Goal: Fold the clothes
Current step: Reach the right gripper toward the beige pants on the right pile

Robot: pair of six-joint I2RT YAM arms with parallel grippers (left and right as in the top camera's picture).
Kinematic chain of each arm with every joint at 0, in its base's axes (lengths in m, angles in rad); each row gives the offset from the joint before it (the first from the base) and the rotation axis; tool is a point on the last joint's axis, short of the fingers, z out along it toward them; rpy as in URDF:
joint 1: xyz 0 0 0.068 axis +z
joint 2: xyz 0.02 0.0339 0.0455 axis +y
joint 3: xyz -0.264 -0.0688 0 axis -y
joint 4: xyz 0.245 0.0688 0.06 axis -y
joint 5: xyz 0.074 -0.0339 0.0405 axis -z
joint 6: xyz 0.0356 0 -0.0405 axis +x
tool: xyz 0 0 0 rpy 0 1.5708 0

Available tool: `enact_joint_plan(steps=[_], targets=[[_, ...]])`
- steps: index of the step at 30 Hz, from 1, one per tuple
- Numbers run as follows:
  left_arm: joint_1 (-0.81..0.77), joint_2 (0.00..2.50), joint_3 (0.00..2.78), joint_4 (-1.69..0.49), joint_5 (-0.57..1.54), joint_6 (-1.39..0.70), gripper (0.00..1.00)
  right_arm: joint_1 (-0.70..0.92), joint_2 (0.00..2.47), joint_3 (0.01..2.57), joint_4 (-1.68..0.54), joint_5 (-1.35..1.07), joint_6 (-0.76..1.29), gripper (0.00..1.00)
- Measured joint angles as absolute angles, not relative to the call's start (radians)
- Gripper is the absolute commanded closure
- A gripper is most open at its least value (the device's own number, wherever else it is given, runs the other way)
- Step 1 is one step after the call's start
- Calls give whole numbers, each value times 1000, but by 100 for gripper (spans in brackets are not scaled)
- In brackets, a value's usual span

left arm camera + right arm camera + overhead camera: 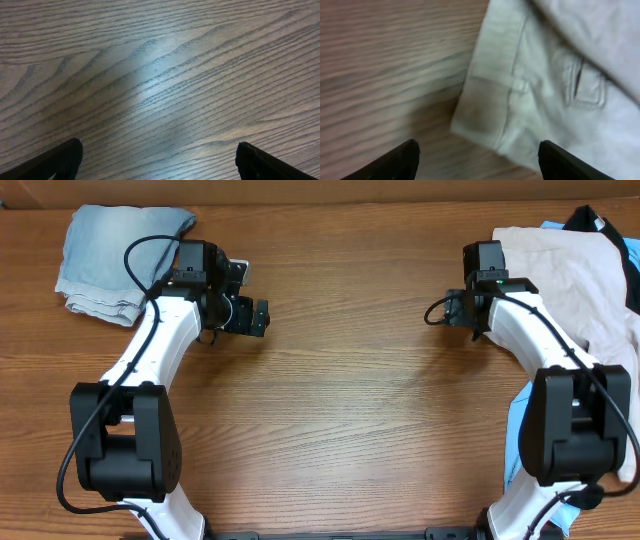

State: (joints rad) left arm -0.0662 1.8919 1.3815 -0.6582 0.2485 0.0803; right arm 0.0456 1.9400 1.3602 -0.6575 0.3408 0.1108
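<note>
Hovering over bare tabletop (160, 75), the left hand (160, 165) is gaping empty; the right hand (480, 160), likewise spread and holding nothing, is pointing at the remaining clothes (540, 100), which are lying crumpled at the far right. Folding is seemingly already under way; folded clothing is lying at the back left.

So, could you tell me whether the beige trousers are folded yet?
Not folded: the beige trousers lie rumpled and loosely spread at the right of the table.
</note>
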Motion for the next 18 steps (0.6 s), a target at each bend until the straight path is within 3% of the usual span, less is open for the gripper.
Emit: enact_joint_plan(steps=[9, 12, 18], targets=[[-66, 1892, 1382, -658, 251, 81, 0, 46, 2027, 1354, -643, 381, 101, 22], [-66, 1892, 1381, -658, 251, 80, 0, 44, 2047, 1352, -644, 383, 100, 37], [-66, 1892, 1381, -657, 251, 76, 11, 39, 2049, 1350, -627, 396, 99, 71]])
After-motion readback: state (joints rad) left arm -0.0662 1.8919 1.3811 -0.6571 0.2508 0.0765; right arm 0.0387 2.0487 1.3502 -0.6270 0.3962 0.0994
